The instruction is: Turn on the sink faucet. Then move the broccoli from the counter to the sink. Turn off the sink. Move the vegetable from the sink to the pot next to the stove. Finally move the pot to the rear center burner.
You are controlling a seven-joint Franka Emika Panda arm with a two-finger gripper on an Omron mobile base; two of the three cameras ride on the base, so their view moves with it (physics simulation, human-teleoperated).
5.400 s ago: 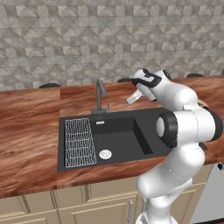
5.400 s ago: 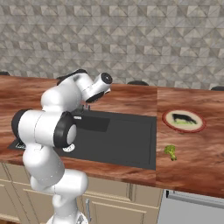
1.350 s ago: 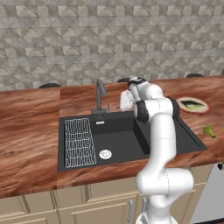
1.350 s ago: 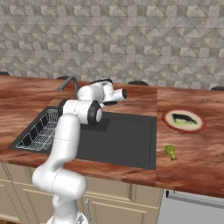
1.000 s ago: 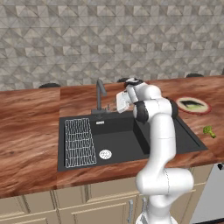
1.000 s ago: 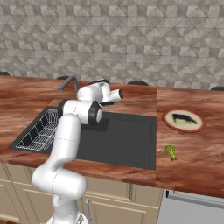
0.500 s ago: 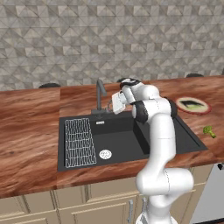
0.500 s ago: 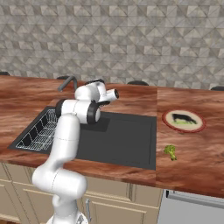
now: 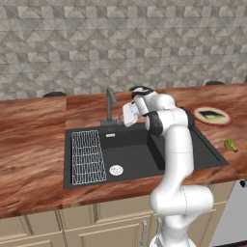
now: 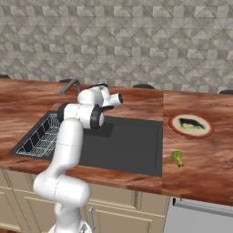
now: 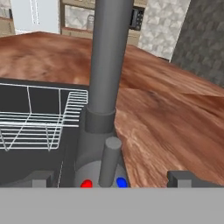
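Fingers (image 11: 112, 181) now right at faucet (image 9: 111, 107) base — closer than 1.4 s ago — spread apart, straddling handle (image 11: 109, 162).

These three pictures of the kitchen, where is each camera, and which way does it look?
Left base view: behind the arm's left, looking down over the sink; the white arm rises at lower right.
Right base view: behind its right; the arm rises at lower left.
Hand view: on the hand, facing the faucet up close; gripper tips at the bottom.
Both base views share the broccoli and plate.
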